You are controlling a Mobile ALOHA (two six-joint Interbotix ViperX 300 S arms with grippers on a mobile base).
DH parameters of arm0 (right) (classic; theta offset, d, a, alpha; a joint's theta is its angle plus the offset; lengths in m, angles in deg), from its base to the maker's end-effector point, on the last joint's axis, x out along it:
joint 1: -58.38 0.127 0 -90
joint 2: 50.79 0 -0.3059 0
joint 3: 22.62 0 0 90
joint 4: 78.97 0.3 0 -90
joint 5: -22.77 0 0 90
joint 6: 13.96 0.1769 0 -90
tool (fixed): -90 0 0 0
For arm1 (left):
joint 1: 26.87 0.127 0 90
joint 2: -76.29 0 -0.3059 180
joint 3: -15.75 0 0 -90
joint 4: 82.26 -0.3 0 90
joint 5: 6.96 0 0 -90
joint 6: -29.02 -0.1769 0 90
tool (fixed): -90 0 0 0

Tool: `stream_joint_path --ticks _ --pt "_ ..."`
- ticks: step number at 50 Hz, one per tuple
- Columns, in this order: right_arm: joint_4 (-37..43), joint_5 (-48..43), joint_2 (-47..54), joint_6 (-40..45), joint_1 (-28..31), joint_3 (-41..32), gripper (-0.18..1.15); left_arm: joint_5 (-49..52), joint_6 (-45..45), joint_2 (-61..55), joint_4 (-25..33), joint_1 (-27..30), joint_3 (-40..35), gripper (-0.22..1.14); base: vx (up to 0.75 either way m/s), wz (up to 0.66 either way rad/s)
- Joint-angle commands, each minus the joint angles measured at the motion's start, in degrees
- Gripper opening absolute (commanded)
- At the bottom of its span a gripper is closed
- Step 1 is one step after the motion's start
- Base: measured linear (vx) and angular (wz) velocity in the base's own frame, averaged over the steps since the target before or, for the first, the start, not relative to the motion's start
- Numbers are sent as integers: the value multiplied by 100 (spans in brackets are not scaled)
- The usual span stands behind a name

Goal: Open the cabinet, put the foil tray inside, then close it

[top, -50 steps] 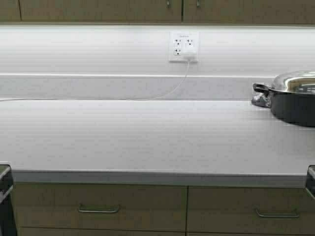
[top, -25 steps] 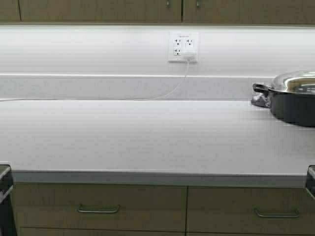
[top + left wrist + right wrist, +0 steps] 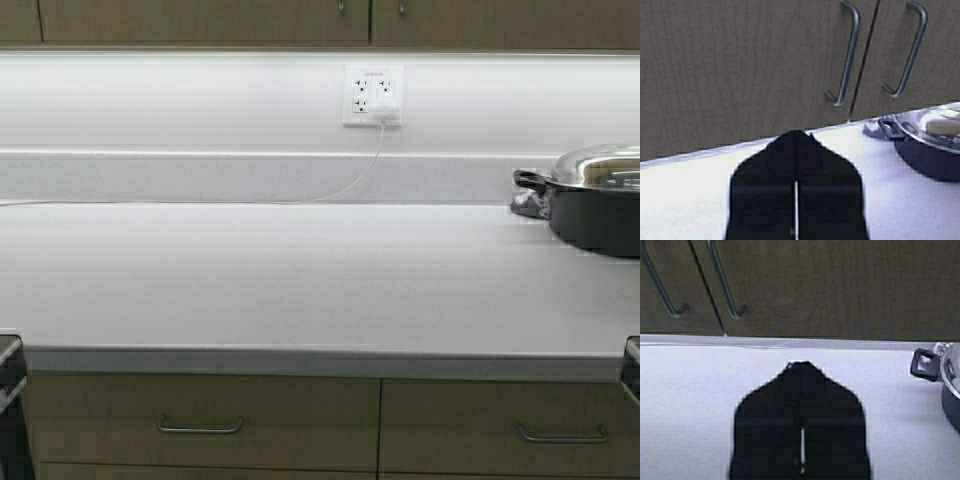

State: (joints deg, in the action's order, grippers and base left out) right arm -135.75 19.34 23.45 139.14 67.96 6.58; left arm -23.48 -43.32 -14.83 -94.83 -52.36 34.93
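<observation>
The cabinet (image 3: 370, 20) is hanging on the wall above the table (image 3: 300, 270), and only the lower strip of its two tan doors is showing in the high view, with the small metal handles peeking in at the top edge on either side of the seam. Both doors are sitting shut, flush with one another. In the wrist views the same doors are filling the background, their curved handles (image 3: 846, 55) standing side by side across the dark gap between the doors.

The foil tray is not showing anywhere on the table or in any view, so I cannot tell where it is.

The left claw (image 3: 796, 150) is hovering low over the pale table, its two dark fingers pressed together with just a thin bright slit between them, gripping nothing. The right claw (image 3: 801, 385) is doing the same on its side, fingers closed against each other and holding nothing. Both arms are sitting back at the near edge, barely entering the corners of the high view.

A dark pot (image 3: 600, 215) with a shiny steel lid is sitting at the right end of the table, its handle pointing left. A white outlet (image 3: 373, 95) is glowing on the backsplash, with a thin cord (image 3: 345, 185) trailing down from it and off to the left. Drawers (image 3: 200, 420) with horizontal handles are running below the table edge.
</observation>
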Motion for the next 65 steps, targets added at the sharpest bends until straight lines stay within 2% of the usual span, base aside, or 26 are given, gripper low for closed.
stream_joint_path --ticks 1,65 --pt "0 -9 -79 -18 0 -62 7 -35 0 62 9 -9 -88 5 0 0" --pt "-9 -9 -79 -18 0 -62 7 -79 -9 62 0 -9 -79 5 0 0"
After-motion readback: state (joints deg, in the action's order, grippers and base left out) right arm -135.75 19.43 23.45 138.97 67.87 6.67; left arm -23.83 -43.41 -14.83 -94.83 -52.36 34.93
